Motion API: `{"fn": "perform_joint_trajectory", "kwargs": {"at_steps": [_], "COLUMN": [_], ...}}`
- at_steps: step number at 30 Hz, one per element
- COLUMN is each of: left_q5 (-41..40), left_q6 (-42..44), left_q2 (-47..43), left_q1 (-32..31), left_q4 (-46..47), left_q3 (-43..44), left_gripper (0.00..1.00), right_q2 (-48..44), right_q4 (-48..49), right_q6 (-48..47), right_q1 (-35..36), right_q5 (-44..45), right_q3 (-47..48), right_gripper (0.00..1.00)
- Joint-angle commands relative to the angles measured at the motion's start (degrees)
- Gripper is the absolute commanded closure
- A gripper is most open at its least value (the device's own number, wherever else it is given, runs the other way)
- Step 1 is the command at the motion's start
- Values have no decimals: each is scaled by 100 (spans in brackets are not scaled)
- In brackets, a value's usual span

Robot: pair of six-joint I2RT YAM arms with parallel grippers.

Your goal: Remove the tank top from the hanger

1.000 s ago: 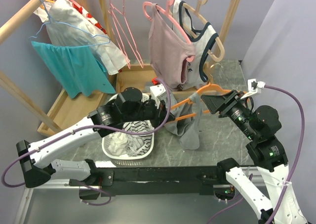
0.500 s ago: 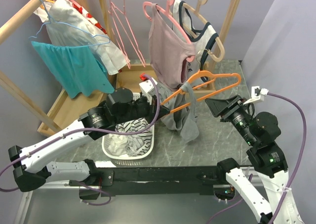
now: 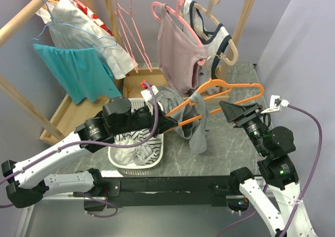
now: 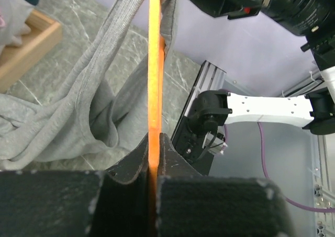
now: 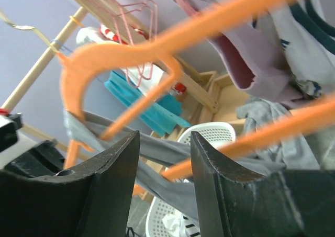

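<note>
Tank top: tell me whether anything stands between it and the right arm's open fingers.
Only the orange hanger: its lower bar and sloping arm cross in front of the right gripper, with the grey tank top hung on them just beyond. Nothing else visible intervenes.

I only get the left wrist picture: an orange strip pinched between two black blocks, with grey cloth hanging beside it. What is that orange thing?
Observer: An orange hanger, seen whole from the top camera. The left arm holds it in the air by one end.
Operator: And the grey cloth?
Observer: A grey tank top. One strap is looped over the hanger, and much of it hangs down toward the table.
Operator: Is the other arm helping?
Observer: The right arm faces the hanger's other end. Its wrist view shows its jaws open, gripping nothing.
</note>
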Motion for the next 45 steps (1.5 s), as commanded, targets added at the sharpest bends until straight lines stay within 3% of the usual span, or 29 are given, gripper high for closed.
{"fn": "perform_joint_trajectory", "kwargs": {"at_steps": [1,19,21,25,28,32,33,35,37,38,40,41,45], "left_q5": [223,1110,1146,1119,1032,988,979,944,935,891,865,777,514], "left_q6": [-125,-292,-292,-195,-143,-125,-125,-116,-81,-72,-2,-2,-63], "left_q2": [-31,162,180,197,267,399,417,495,557,627,663,707,742], "left_q1": [-17,-26,-26,-26,-26,-17,-26,-26,-26,-17,-17,-17,-17], "left_q4": [604,1060,1043,929,806,779,779,753,736,718,718,718,831], "left_q3": [15,-126,-126,-117,-82,-82,-73,-64,-38,-29,-38,-46,-99], "left_gripper": [99,99,99,99,97,82,71,34,28,19,15,1,1], "right_q2": [124,282,334,352,309,238,221,203,159,142,89,63,71], "right_q4": [461,918,962,909,804,672,646,637,628,628,593,532,312], "right_q6": [-47,6,32,6,-3,6,-3,-3,15,6,-11,-38,-187], "right_q1": [-40,-31,-40,-31,-40,-40,-40,-40,-31,-40,-40,-40,-31], "right_q5": [-165,-191,-191,-182,-121,-15,11,11,37,46,116,134,178], "right_q3": [178,-129,-112,-50,-50,-6,11,37,47,55,73,90,204], "right_gripper": [49,48,59,96,98,100,100,100,100,100,100,100,100]}}
